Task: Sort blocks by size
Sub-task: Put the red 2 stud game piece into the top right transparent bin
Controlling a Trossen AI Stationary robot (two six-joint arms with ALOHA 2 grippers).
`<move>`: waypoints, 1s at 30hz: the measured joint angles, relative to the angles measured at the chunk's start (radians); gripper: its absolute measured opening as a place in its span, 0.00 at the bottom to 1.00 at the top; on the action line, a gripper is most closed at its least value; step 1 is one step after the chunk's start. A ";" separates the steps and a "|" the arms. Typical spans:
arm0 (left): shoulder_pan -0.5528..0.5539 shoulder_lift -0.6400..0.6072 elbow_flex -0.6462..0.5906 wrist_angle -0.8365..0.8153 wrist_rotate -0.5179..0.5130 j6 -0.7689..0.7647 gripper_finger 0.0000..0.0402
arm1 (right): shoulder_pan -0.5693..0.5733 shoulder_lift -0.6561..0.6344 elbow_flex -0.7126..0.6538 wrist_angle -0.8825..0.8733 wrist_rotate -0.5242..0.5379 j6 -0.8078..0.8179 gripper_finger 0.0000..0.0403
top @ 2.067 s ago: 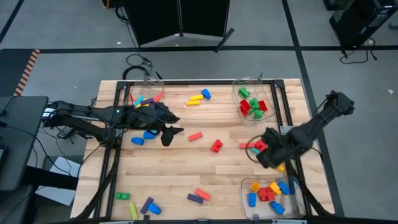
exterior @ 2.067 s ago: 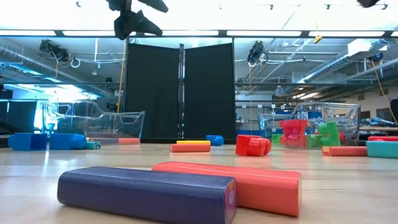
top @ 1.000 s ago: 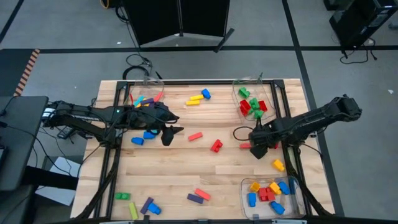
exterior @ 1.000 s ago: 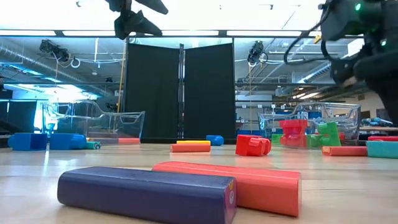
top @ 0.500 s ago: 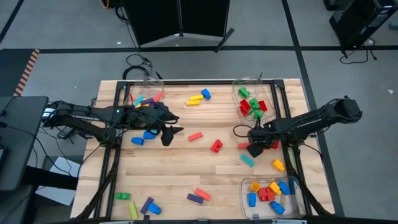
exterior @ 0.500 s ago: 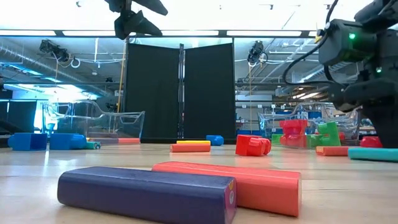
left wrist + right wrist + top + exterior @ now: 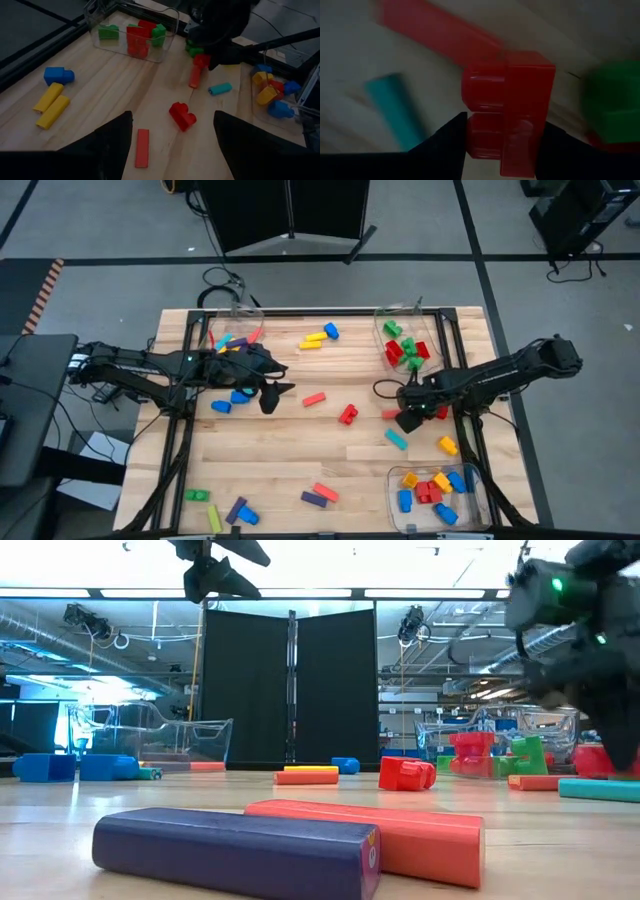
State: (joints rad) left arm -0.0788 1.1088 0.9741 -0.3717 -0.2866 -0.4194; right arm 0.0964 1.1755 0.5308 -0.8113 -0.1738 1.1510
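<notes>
While the right gripper [image 7: 408,418] appears to grip a red brick [image 7: 512,112], its fingers closed on it, the far bin [image 7: 424,361] beyond it holds red and green blocks and the near bin [image 7: 395,490] holds yellow, blue and red ones. Since half a second ago, a teal block [image 7: 396,439] still lies just beside it. The left gripper [image 7: 272,394] stays open, well apart.

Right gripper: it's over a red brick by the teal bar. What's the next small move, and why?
Probably lift the red brick with the right gripper. In the right wrist view the brick sits between its two dark fingers, which look closed against it. From above, the gripper is low over the table beside the teal bar, and the brick seems already squeezed and ready to lift.
</notes>
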 joint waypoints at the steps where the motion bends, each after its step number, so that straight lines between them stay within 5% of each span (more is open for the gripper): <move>1: 0.000 0.000 0.000 0.000 -0.002 0.000 0.71 | 0.002 0.000 0.025 -0.013 0.000 -0.003 0.44; 5: 0.000 0.000 0.000 0.001 -0.005 0.000 0.71 | 0.028 0.001 0.163 -0.145 0.024 -0.026 0.44; 16: 0.000 0.000 0.000 -0.001 -0.056 0.026 0.71 | 0.008 0.000 0.666 -0.540 0.300 -0.030 0.44; 22: 0.015 0.000 0.000 -0.004 -0.056 0.026 0.71 | -0.247 0.025 0.778 -0.537 0.345 -0.228 0.44; 30: 0.049 0.000 0.000 0.000 -0.056 0.024 0.71 | -0.680 0.212 0.792 -0.466 0.332 -0.526 0.44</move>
State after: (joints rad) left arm -0.0296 1.1091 0.9741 -0.3721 -0.3424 -0.3958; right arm -0.5831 1.3875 1.3228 -1.2771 0.1585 0.6251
